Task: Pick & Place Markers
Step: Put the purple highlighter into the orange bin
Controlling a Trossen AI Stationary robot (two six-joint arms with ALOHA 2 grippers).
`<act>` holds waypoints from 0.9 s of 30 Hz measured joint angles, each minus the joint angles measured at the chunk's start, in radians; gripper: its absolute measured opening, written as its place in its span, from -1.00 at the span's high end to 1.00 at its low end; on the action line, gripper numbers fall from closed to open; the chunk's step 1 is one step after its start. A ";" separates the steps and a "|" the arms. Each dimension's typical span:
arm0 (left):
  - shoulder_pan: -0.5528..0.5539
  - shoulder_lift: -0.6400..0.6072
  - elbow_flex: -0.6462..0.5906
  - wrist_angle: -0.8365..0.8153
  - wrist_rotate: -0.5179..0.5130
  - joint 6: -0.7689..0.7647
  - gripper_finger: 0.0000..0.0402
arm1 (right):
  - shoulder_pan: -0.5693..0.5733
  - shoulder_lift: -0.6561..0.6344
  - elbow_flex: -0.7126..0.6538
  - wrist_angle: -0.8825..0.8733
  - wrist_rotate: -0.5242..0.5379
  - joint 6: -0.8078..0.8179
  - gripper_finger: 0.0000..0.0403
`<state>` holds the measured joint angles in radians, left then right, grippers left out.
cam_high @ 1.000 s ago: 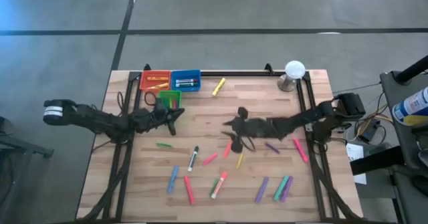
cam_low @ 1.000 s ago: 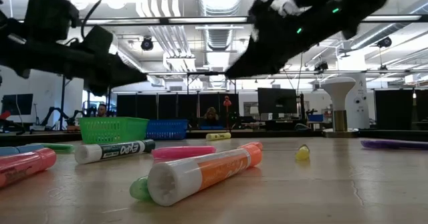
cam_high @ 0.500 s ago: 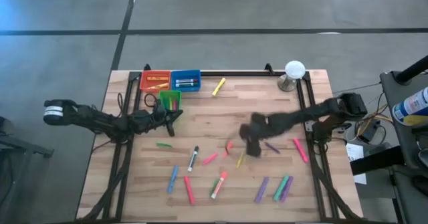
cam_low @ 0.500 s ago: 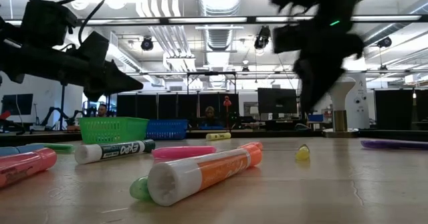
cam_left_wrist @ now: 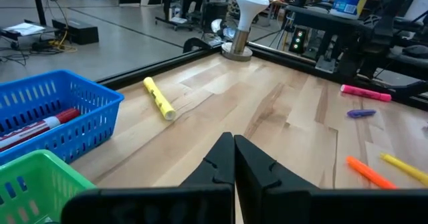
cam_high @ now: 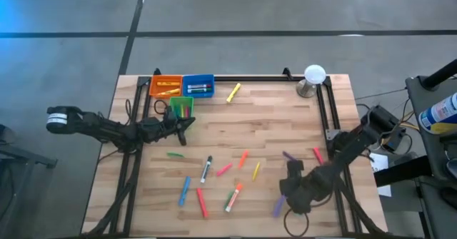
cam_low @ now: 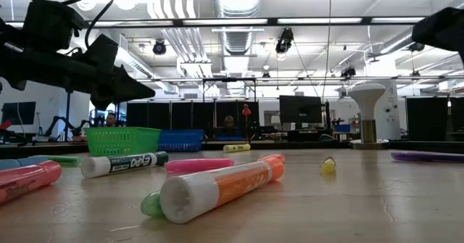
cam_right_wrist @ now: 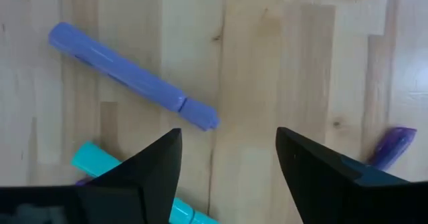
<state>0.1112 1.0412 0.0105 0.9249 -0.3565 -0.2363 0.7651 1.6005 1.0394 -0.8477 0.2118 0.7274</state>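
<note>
Swung away from mid-table toward the near right corner since a second ago: right gripper [cam_high: 294, 200], now hovering over the purple marker [cam_right_wrist: 134, 77] and teal marker [cam_right_wrist: 100, 162], jaws spread wide and holding nothing. Unmoved in that time: left gripper [cam_high: 187, 122], parked by the green bin [cam_high: 181, 108] at the far left, jaws pressed together, empty.

Wooden table [cam_high: 271, 110], framed by black rails. White lamp-like stand [cam_high: 313, 78] at the far right corner. Orange bin [cam_high: 165, 86] and blue bin [cam_high: 198, 86] side by side at the far left edge, each with markers inside; green bin just in front of them.

Scattered loose across the middle and near half of the table: the markers. Yellow marker [cam_high: 233, 93] alone near the blue bin. Orange-and-white marker [cam_low: 217, 188] lying closest to the low camera, black-and-white marker [cam_low: 123, 163] and pink marker [cam_low: 199, 165] behind it. Pink marker [cam_high: 317, 154] by the right rail.
</note>
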 joint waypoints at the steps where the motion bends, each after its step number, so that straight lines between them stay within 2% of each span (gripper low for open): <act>1: 0.000 0.000 0.000 -0.002 0.000 0.000 1.00 | 0.003 0.011 0.002 0.008 0.002 -0.001 -0.15; 5: 0.000 0.005 0.000 -0.011 0.000 0.000 1.00 | -0.006 0.066 0.001 0.031 -0.006 -0.077 -0.15; 13: 0.000 0.008 0.000 -0.016 0.000 0.015 1.00 | -0.044 0.171 0.020 0.051 -0.089 -0.219 -0.06; 19: 0.000 0.008 0.000 -0.023 0.000 0.016 1.00 | -0.045 0.221 0.047 0.055 -0.094 -0.271 0.19; 27: -0.001 0.008 0.000 -0.023 0.010 -0.034 1.00 | -0.058 0.223 0.052 0.062 -0.087 -0.294 0.65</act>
<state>0.1104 1.0492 0.0105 0.9020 -0.3461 -0.2707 0.7071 1.8237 1.0914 -0.7853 0.1250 0.4332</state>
